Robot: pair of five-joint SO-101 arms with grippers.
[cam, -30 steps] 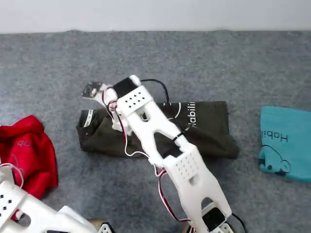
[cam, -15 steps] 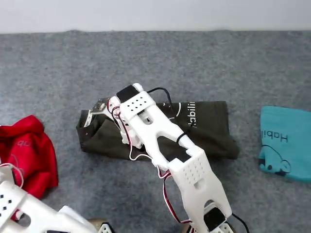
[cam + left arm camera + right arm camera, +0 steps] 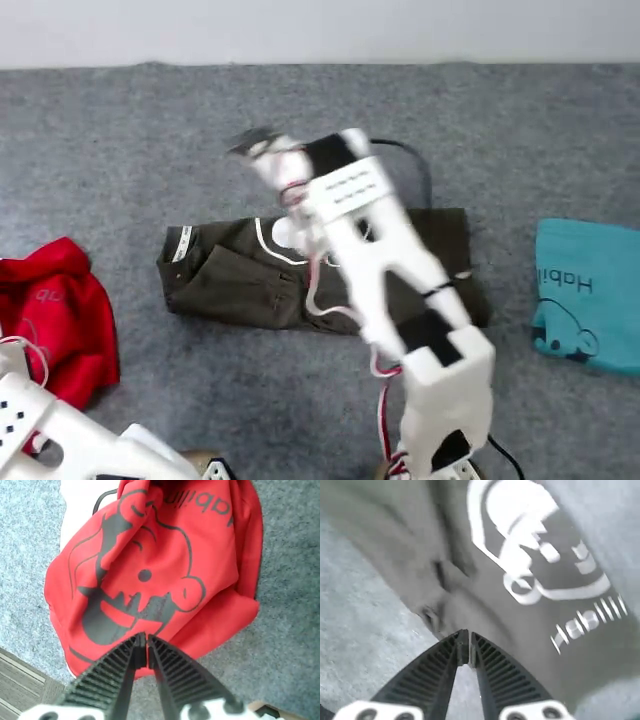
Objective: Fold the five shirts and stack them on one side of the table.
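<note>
A dark olive shirt point(image 3: 250, 275) with a white print lies folded across the middle of the grey table; the right wrist view looks down on its print point(image 3: 530, 555). My right gripper point(image 3: 255, 140) hangs shut above the shirt with nothing between its fingers point(image 3: 466, 635). A crumpled red shirt point(image 3: 55, 310) with a black print point(image 3: 145, 565) lies at the left edge. My left gripper point(image 3: 143, 639) is shut and empty just over its edge. A folded teal shirt point(image 3: 585, 295) lies at the right edge.
The left arm's white base point(image 3: 60, 435) sits at the near left corner. The right arm point(image 3: 400, 290) stretches from the near edge across the olive shirt's right half. The table point(image 3: 480, 130) is bare grey carpet at the back.
The right arm has lifted off the olive shirt's left end and swung up and to the right, uncovering that end. The shirts and the left arm have not moved.
</note>
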